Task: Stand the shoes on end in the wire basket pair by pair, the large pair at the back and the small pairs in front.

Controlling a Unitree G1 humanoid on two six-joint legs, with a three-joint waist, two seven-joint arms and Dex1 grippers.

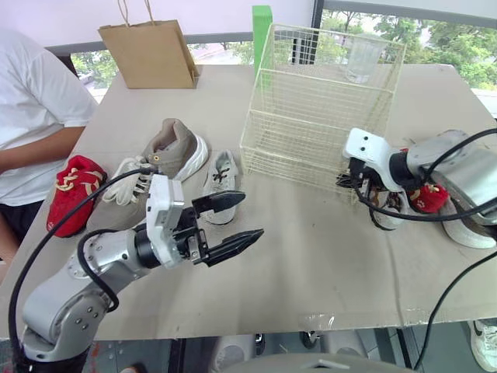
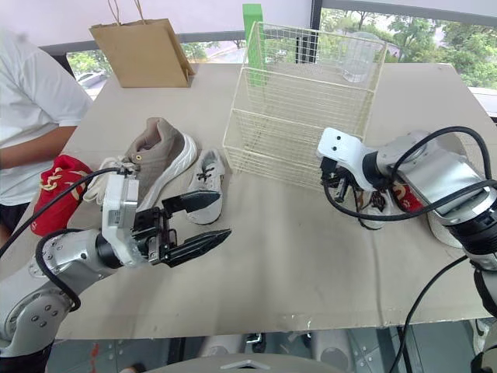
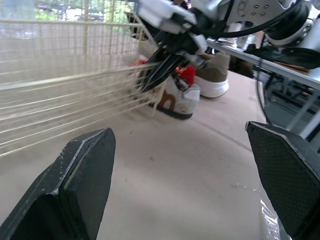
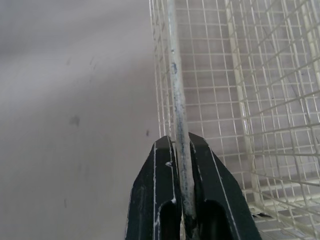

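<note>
The wire basket (image 1: pixel 322 109) is sitting on the desk (image 1: pixel 311 264) toward its far edge, about midway along. The right hand (image 1: pixel 345 183) is reaching in from the desk's right side and is clenching a thick wire at the basket's near right corner; in the right wrist view the two black fingers (image 4: pixel 155 190) are pressing on that wire from both sides. The left hand (image 1: pixel 250 214) is hovering released above the desk near its front edge, fingers spread wide and grasping nothing.

The shoes are lying on the desk outside the basket. A large tan shoe (image 1: pixel 175 148) is resting left of the basket, with a small white shoe (image 1: pixel 220 180) just beside it. A red shoe (image 1: pixel 74 190) is lying at the left edge, near a person's white sleeve (image 1: pixel 39 109). Behind the right arm, toward the right edge, a small red shoe (image 1: pixel 429 198) and a brown-and-white shoe (image 1: pixel 388 208) are lying close together. A paper bag (image 1: pixel 149 53) is standing at the far edge.
</note>
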